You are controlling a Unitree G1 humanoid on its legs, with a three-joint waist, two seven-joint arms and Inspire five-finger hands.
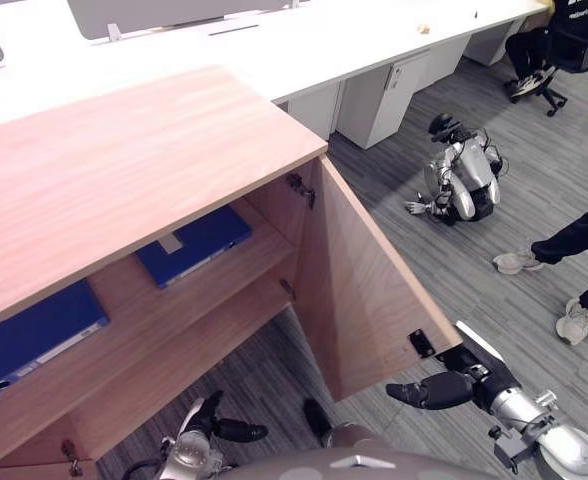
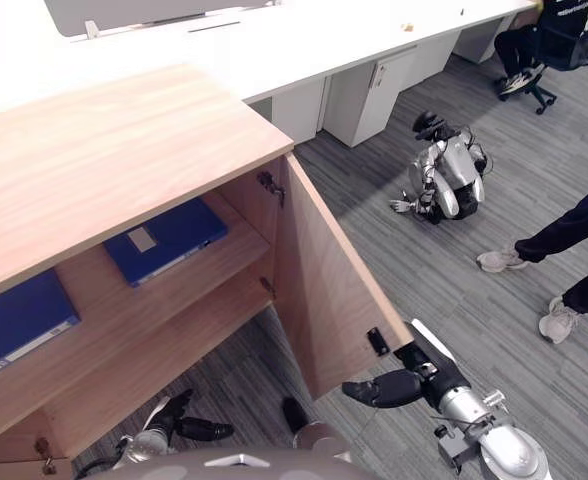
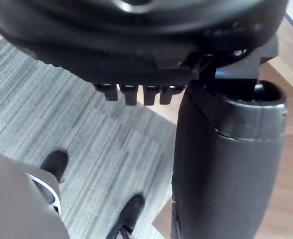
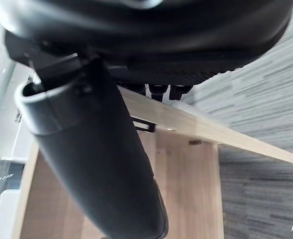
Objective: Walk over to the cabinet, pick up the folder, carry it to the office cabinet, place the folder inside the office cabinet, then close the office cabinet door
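The open light-brown wooden cabinet door [image 1: 374, 290] looked stiff but easy to swing. The right hand [image 1: 436, 390] had straight fingers just beside the door's outer edge, a good pushing spot. The left hand [image 1: 214, 425] hung with loose fingers.

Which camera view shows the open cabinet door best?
The left eye view: the whole open door shows, inner face and free edge, with the right hand by its lower corner. The right eye view shows nearly the same. The right wrist view shows part of its edge and face, from very close.
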